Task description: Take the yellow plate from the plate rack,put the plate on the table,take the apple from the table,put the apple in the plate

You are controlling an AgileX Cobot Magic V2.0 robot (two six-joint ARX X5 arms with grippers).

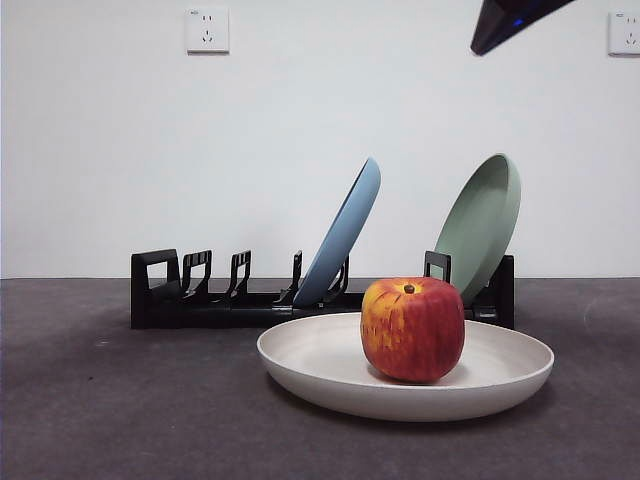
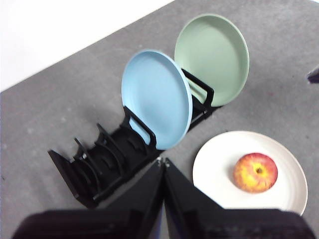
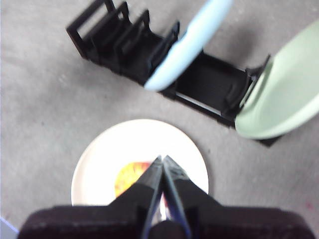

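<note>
Red, yellow-streaked apple (image 1: 412, 329) resting inside the cream plate (image 1: 330, 365), which lies flat on the grey table (image 1: 90, 400) just in front of the black rack (image 1: 170, 295). The rack holds a blue plate (image 1: 345, 235) and a green plate (image 1: 485, 220), both leaning. My right claw (image 3: 162, 158) hangs above the apple, jaws pressed together, empty. My left claw (image 2: 163, 161), likewise closed and empty, is raised beside the rack.

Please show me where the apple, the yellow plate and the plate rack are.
apple (image 1: 412, 330): front view, middle of its red side.
yellow plate (image 1: 300, 352): front view, bare rim left of the apple.
plate rack (image 1: 155, 290): front view, squared loop end.
</note>
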